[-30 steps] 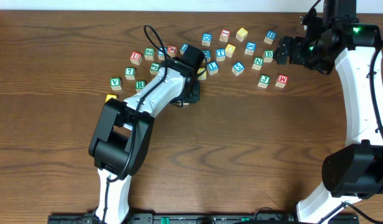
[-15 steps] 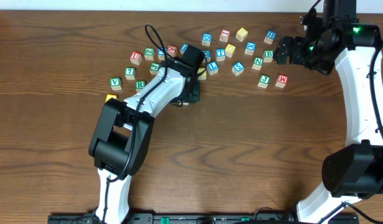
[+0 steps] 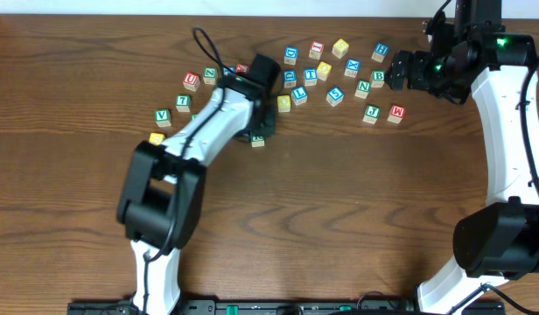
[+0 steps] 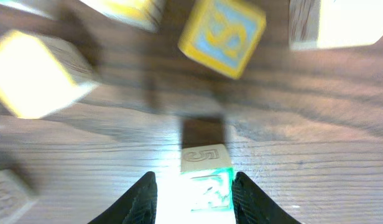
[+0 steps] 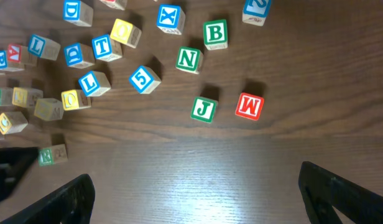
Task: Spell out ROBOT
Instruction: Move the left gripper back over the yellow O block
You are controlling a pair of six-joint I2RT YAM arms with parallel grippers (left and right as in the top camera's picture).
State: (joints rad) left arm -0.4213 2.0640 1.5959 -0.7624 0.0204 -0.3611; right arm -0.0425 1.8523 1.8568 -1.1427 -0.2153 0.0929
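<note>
green block (image 4: 207, 186) is on the table below the left jaws; right jaws gape wide, empty; no word lined up yet.

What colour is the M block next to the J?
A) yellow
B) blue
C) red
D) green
C: the M block has a red letter and a red frame, while the J block beside it is green.
</note>
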